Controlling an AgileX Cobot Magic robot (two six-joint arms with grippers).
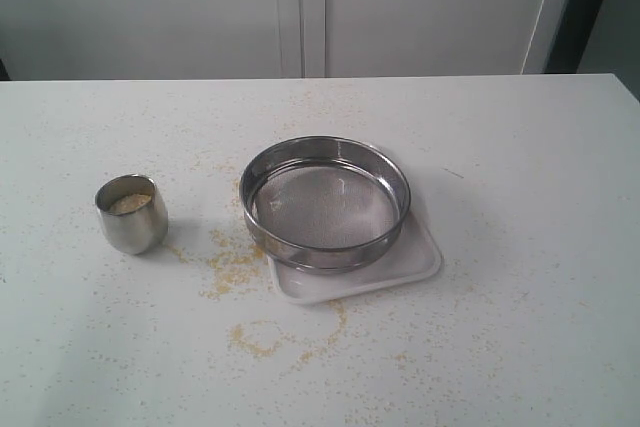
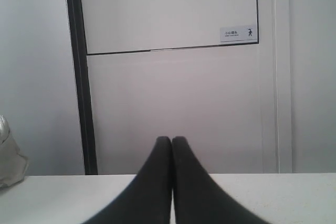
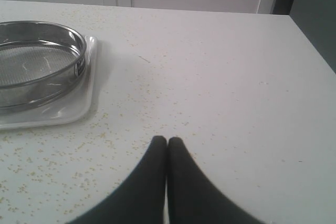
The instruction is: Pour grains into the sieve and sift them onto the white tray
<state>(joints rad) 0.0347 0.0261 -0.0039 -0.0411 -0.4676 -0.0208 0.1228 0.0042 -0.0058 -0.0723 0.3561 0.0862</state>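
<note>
The steel sieve (image 1: 325, 202) rests on the white tray (image 1: 420, 262) in the middle of the table; its mesh looks bare. To its left a small steel cup (image 1: 131, 213) stands upright with pale grains (image 1: 129, 203) inside. Neither arm appears in the exterior view. In the right wrist view the sieve (image 3: 37, 61) and tray (image 3: 86, 100) lie off to one side, well apart from my right gripper (image 3: 167, 140), which is shut on nothing above the table. My left gripper (image 2: 171, 139) is shut and empty too, facing a wall beyond the table edge.
Spilled yellow grains (image 1: 232, 265) lie scattered on the white table (image 1: 520, 177) between cup and tray and in front of the tray. Fine grains (image 3: 63, 150) also dot the surface near the right gripper. White cabinet doors (image 1: 300, 7) stand behind the table.
</note>
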